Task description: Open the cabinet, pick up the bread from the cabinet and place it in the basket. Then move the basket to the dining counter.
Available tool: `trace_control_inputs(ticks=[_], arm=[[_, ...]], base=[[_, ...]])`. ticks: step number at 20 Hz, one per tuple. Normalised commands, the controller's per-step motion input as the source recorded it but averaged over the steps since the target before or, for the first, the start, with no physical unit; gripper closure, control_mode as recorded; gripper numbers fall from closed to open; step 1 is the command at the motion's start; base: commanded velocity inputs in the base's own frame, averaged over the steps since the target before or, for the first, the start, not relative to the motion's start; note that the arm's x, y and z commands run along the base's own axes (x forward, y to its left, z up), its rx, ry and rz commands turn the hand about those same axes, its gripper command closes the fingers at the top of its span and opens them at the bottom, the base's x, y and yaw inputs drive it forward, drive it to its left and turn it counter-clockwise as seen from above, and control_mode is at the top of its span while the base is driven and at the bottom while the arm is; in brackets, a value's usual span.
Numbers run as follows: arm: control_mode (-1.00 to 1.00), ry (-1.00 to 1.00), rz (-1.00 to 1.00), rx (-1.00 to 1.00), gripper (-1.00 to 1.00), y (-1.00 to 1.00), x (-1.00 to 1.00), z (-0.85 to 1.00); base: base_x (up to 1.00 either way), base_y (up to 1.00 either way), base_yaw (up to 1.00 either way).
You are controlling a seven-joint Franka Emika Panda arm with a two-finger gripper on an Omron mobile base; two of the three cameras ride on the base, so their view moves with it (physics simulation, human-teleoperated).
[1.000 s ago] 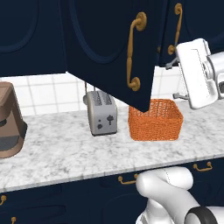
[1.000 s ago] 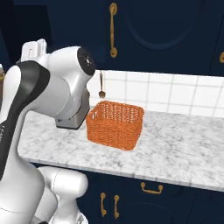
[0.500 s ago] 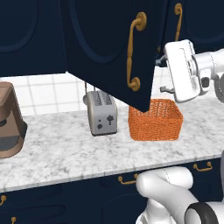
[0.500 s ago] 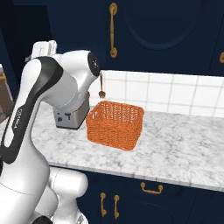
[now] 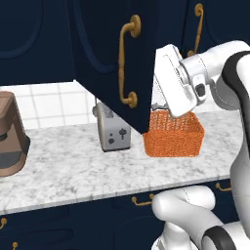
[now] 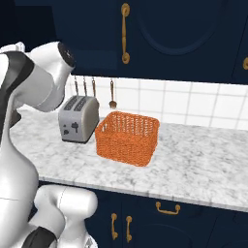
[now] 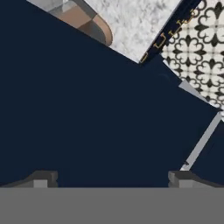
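**Cabinet door open, hand behind it**

One navy cabinet (image 5: 105,58), arched panel, door swung out over the worktop; two curved brass handles (image 5: 128,61) in left base view. One veined marble worktop (image 6: 203,155). One orange wicker basket (image 6: 127,138), open mesh, rectangular, near the worktop's back edge, just beside one silver toaster (image 6: 77,118). One brown appliance (image 5: 10,134) at left edge. Gripper (image 7: 111,177) spread wide, empty, facing the door; hand has shifted left since earlier.

Orange basket (image 6: 127,138), navy cabinet (image 6: 160,34)
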Motion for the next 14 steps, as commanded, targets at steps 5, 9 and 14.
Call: trace_control_inputs(ticks=[5,9,14], arm=[[-1.0,0.04,0.02,-0.16,-1.0,1.0,0.0,-0.05],[-1.0,0.0,0.0,-0.02,-1.0,0.89,0.0,-0.04],[-1.0,-0.01,0.0,0.03,-1.0,-0.34,0.29,-0.47]], base=[[0.0,0.0,0.0],[0.0,0.0,0.0],[0.0,0.0,0.0]])
